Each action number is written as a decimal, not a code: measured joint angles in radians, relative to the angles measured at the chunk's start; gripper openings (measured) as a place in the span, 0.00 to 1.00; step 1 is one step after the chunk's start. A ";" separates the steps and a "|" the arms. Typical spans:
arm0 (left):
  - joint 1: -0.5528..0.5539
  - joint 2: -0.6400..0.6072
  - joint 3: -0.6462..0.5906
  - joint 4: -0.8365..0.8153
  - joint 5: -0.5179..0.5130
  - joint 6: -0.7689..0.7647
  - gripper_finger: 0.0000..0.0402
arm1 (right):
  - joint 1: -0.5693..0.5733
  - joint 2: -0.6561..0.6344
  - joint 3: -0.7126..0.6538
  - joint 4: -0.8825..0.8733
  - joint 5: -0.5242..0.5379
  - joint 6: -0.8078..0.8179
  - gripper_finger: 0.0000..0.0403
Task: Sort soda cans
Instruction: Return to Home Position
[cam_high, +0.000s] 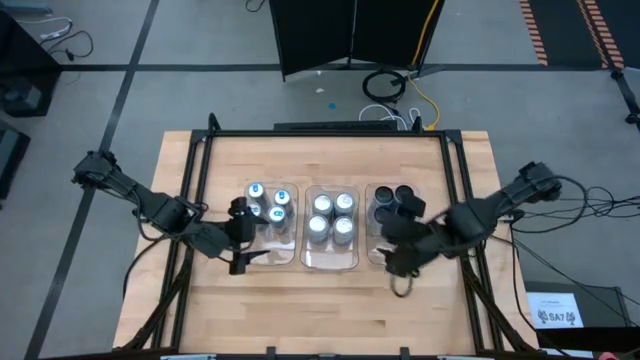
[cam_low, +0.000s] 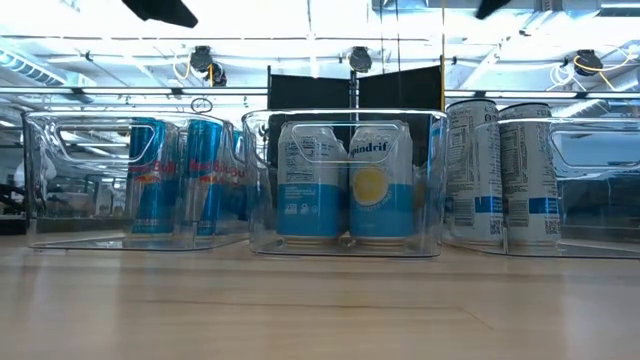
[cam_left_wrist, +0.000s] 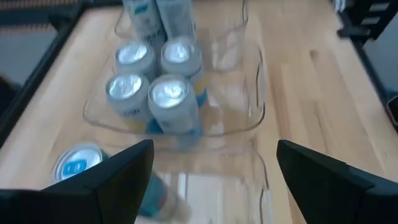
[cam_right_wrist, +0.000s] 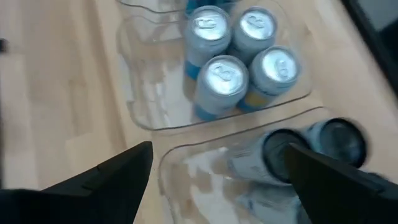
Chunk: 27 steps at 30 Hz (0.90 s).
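Three clear trays stand side by side in the middle of the table. The left tray (cam_high: 268, 250) holds upright soda cans with blue-marked tops (cam_high: 256, 191). Several plain silver-topped cans (cam_high: 332, 215) stand in the middle tray (cam_left_wrist: 249, 118), and dark-topped cans (cam_high: 392, 197) in the right tray (cam_right_wrist: 186, 168). My left gripper (cam_high: 240, 238) hovers open over the left tray's near left side, above a blue-marked can (cam_left_wrist: 78, 163). My right gripper (cam_high: 400, 264) hovers open over the right tray's near end, with the dark-topped cans (cam_right_wrist: 311, 146) ahead of it. Neither gripper touches anything.
A black frame (cam_high: 330, 133) runs along the table's far edge and down both sides. Bare wood (cam_high: 320, 310) lies between the trays and the near edge. In the low view the trays' near walls (cam_low: 345, 245) stand in a row across the table.
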 joint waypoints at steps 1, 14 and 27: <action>-0.003 -0.018 -0.031 0.044 -0.002 0.019 0.87 | 0.016 -0.036 -0.055 0.045 0.005 0.008 0.88; -0.004 -0.582 -0.448 0.347 0.049 0.173 0.87 | 0.128 -0.612 -0.851 0.833 0.077 -0.003 0.88; -0.004 -1.083 -0.668 0.369 0.146 0.270 0.87 | 0.162 -0.957 -1.279 1.308 0.131 -0.196 0.88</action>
